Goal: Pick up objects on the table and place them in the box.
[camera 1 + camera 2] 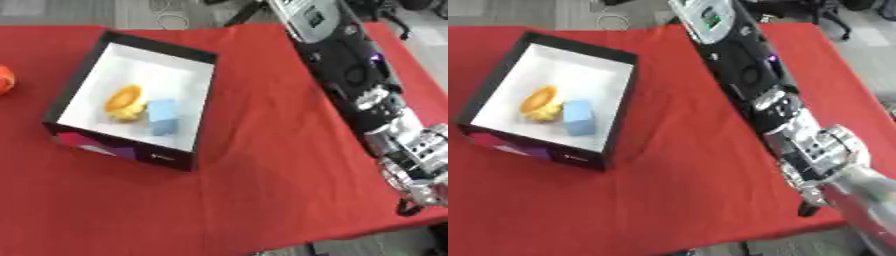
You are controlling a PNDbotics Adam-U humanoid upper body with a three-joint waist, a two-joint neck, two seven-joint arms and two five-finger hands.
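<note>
A black box [201, 107] with a white inside stands at the left of the red table [271, 165]. In it lie a yellow-orange object [125, 102] and a light blue block [163, 117], side by side. At the table's far left edge sits an orange object [4, 79], cut off by the view. My right arm runs from the top down the right side. Its elbow is at the table's front right corner, far from the box. The hand is out of view; whether it holds anything cannot be made out.
The red cloth between the box and my right arm is bare. The table's front edge [289, 245] runs just below the elbow, and grey floor shows beyond the table at the top.
</note>
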